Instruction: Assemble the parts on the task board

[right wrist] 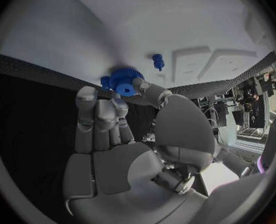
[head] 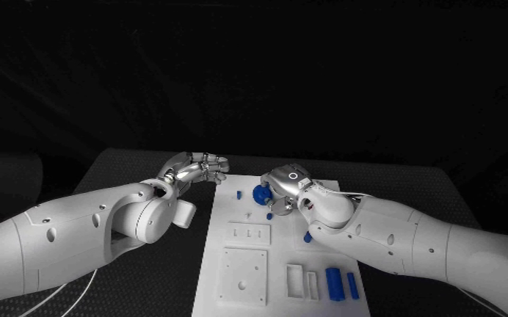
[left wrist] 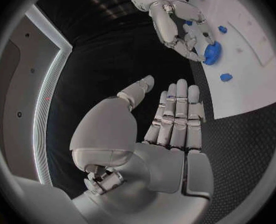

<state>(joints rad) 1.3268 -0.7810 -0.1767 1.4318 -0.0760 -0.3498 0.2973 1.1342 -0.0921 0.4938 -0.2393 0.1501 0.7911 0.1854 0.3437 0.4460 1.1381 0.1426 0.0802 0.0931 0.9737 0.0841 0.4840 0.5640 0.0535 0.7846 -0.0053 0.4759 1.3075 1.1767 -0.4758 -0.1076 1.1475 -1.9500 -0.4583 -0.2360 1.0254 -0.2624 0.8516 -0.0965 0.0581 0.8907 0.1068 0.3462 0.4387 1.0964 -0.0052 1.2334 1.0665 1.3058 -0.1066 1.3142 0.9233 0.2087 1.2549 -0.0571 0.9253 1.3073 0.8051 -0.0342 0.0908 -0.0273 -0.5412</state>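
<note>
The counter [head: 138,163] is black and lies in a dark room, with the white board [head: 277,288] in its middle. My right robot hand [head: 288,185] is over the board's far end and holds a blue gear [right wrist: 124,80] between thumb and fingertips. The gear is round, with fine teeth all along its rim and a small hole at its hub; it sits at the board's far end, close to the edge. A small blue peg [right wrist: 158,61] stands on the board just beside it, and two longer blue pieces [head: 340,283] lie at the near right corner, next to pale raised blocks [head: 302,281]. My left robot hand [head: 199,167] is open beside the board's left edge, fingers straight and side by side, holding nothing.
</note>
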